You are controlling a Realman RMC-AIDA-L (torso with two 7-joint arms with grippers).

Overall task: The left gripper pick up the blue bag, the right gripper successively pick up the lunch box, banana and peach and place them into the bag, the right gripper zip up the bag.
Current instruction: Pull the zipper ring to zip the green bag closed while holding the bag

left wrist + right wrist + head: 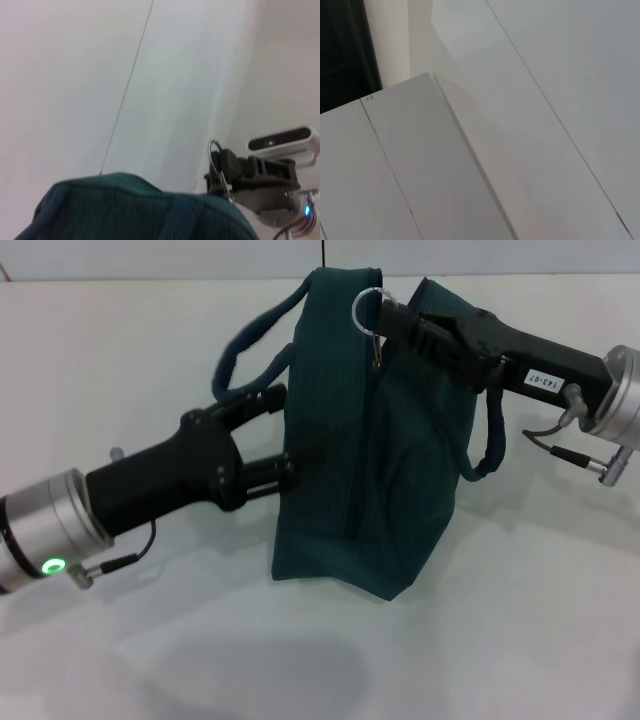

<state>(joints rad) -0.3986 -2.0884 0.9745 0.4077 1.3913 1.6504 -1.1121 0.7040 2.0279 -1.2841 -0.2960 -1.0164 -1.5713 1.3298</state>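
Blue bag [365,480] looks soft and floppy; left gripper [285,435] is open by its left side, right gripper [392,318] pinches the ring pull [366,308] at the far top

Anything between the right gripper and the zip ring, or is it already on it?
Nothing visible is in the way. The right gripper is already at the ring pull on top of the blue bag. The left gripper is open by the bag's side, clear of the zip.
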